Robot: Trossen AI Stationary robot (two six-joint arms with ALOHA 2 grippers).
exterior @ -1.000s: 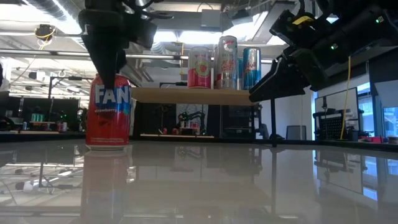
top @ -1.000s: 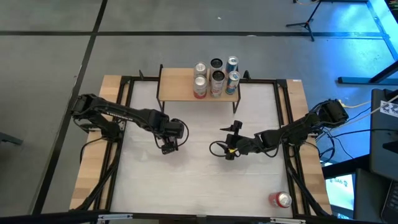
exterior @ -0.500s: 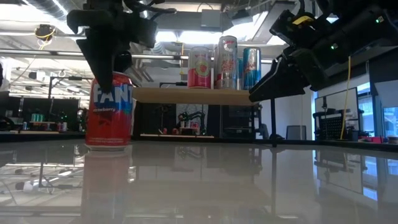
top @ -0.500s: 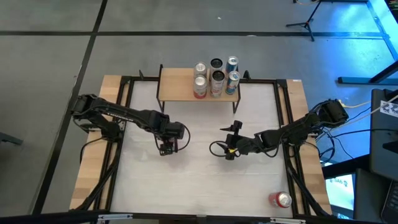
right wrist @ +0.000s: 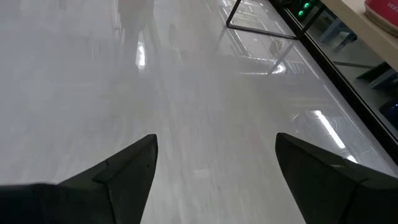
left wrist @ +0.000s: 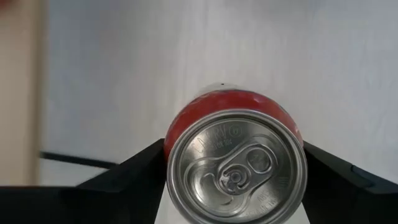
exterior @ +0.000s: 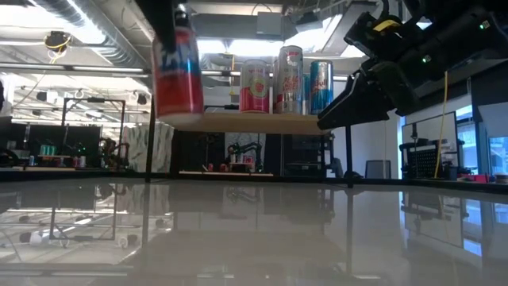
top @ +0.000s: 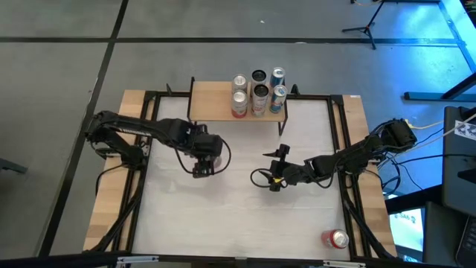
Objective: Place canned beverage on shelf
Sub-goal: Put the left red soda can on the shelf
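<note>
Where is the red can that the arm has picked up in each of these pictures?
High view: hidden under the left gripper, left of centre.
Low view: red can in the air, upper left, beside the shelf.
Left wrist view: fills the centre, top up, between the fingers.
Right wrist view: not in it.
Shared landmark: the shelf, in both high and low views.

White tabletop [top: 238, 216], wooden shelf [top: 212, 104] at far edge bearing six cans [top: 257, 92], red can [top: 335, 238] near corner

Red can [exterior: 178, 70] upright, held off the white tabletop, beside the light-wood shelf [top: 212, 102] on black legs, six cans at its right end
</note>
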